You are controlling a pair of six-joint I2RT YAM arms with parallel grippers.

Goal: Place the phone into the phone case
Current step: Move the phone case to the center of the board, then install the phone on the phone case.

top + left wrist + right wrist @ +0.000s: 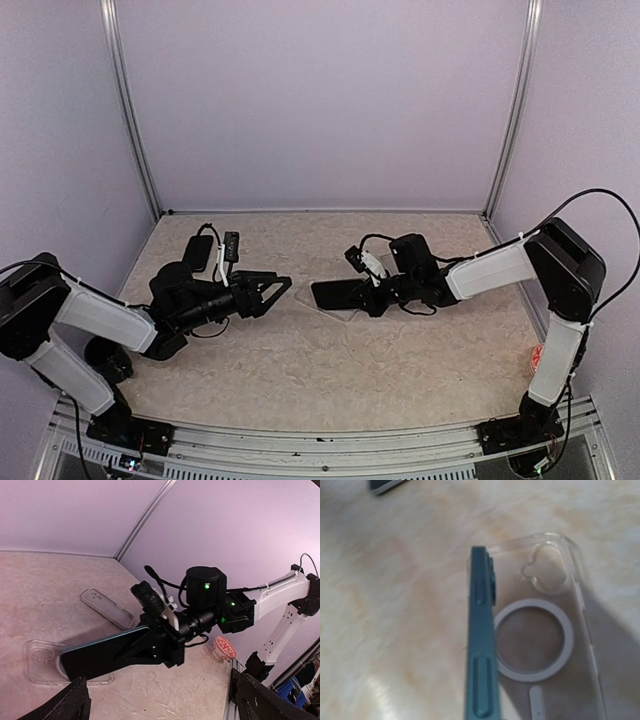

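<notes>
Two arms, one working: right gripper (377, 297) clamped on the phone (481, 645), held edge-up along one long side of the phone case (560, 605) lying flat on the table (300, 385) (long axes parallel, camera ends matching), left gripper (275, 295) spread wide, well apart.

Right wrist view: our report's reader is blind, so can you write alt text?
A teal phone, seen edge-on with side buttons showing, runs along one long edge of a clear phone case with a white ring, lying on a beige table.
</notes>
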